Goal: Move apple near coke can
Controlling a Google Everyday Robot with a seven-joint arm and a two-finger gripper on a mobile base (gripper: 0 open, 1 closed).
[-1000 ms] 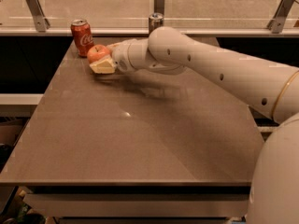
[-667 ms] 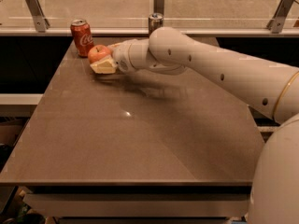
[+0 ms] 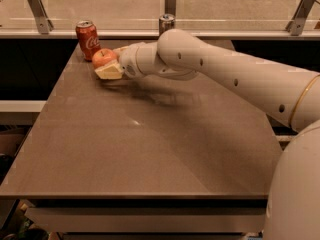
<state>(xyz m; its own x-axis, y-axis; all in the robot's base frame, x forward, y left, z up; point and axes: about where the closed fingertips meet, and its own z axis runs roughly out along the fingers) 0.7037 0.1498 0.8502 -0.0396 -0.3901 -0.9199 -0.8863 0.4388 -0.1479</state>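
The gripper [image 3: 112,63] is opening at the apple [image 3: 103,57], just beside the Coke can [image 3: 87,39], at the can's five o'clock, over the brown table [image 3: 150,149].

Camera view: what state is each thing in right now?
apple: stem up, at the end effector, close beside the coke can.
coke can: upright, far left corner of the table.
end effector: at the apple, low over the table.
second can: upright, behind the arm.
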